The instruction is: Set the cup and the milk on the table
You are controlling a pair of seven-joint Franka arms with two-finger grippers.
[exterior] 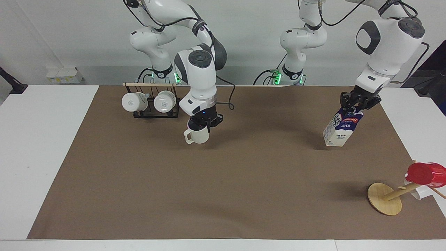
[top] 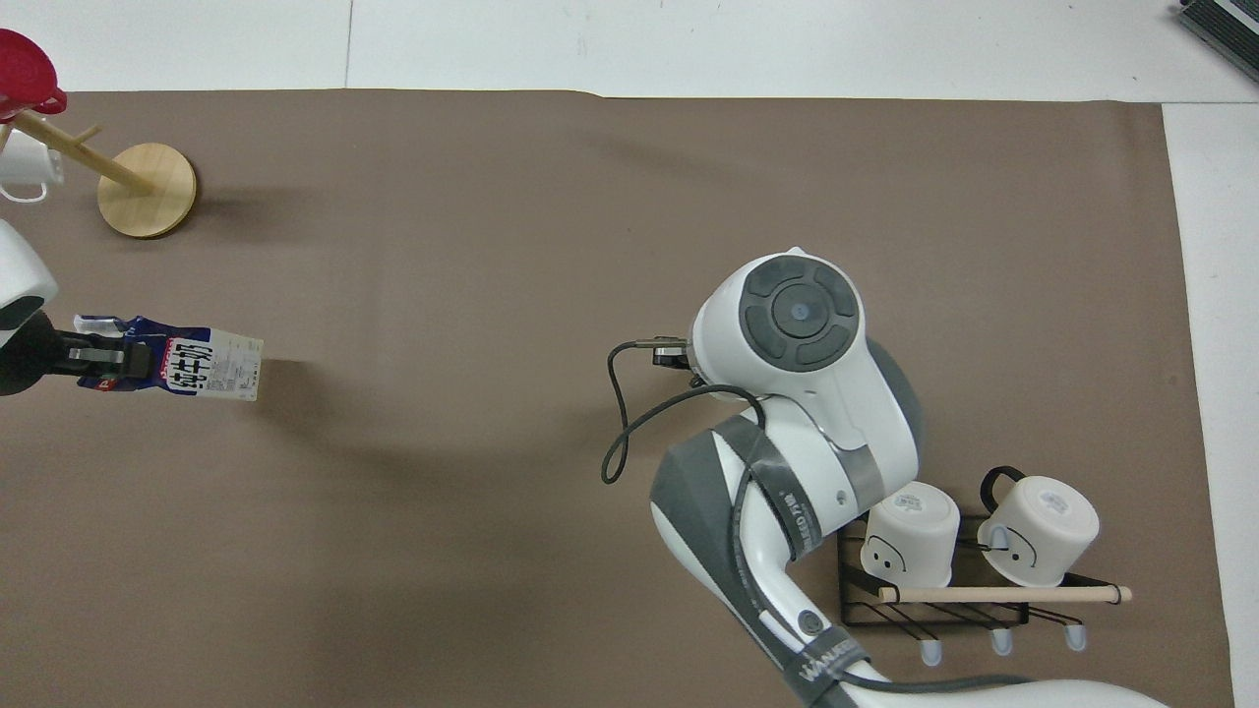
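Note:
The cup [exterior: 197, 135], a cream-white mug, hangs upright just over the brown sheet of the table [exterior: 223, 195], near the middle. My right gripper [exterior: 202, 125] is shut on its rim from above. In the overhead view the right arm's wrist hides both the cup and that gripper. The milk [exterior: 341, 130] [top: 195, 366] is a white and blue carton with a red band. It hangs tilted over the sheet toward the left arm's end. My left gripper [exterior: 353, 109] [top: 98, 352] is shut on its gable top.
A black wire rack [exterior: 150, 113] [top: 944, 610] with two white mugs stands on the sheet close to the right arm's base. A wooden mug tree [exterior: 384, 198] [top: 148, 189] with a red cup [exterior: 425, 173] [top: 26, 73] stands far from the robots at the left arm's end.

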